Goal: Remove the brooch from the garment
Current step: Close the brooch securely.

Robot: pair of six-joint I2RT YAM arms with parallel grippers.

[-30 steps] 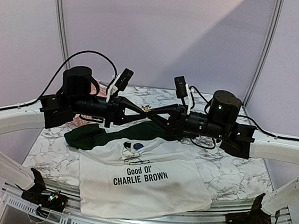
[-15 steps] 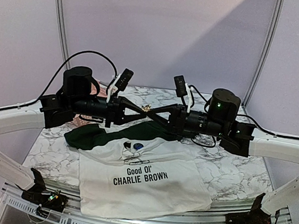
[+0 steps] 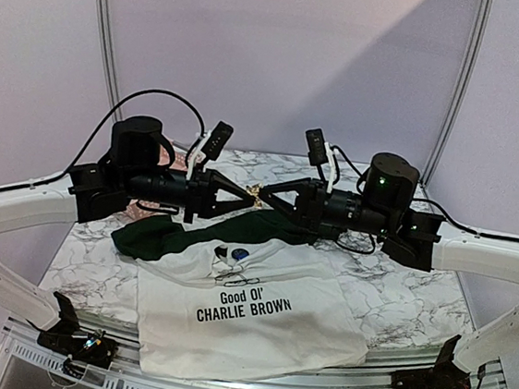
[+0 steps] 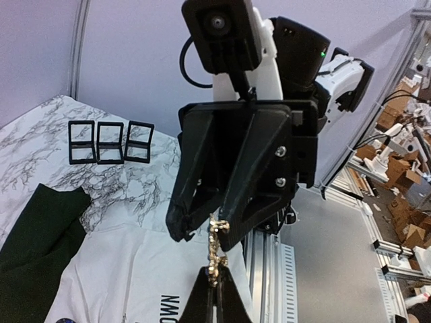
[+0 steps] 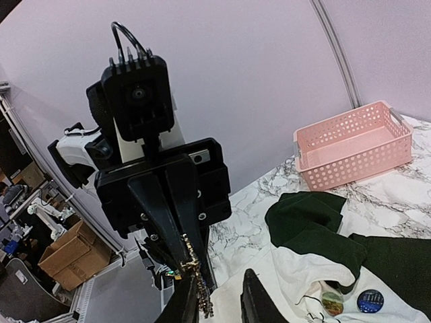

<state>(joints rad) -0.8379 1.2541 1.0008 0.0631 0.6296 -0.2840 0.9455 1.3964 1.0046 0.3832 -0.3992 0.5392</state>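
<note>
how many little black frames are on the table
3. They stand in a row on the marble table, beyond the dark green sleeve: left frame, middle frame, right frame. Only the left wrist view shows them; more may be hidden in the other views.

Left end effector (image 5: pixel 180 260) pinches brooch (image 5: pixel 192 266).

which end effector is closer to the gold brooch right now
Left. The left end effector is shut on the gold brooch, holding one end. The right end effector is open, one finger right beside the brooch's other end but not clamping it.
</note>
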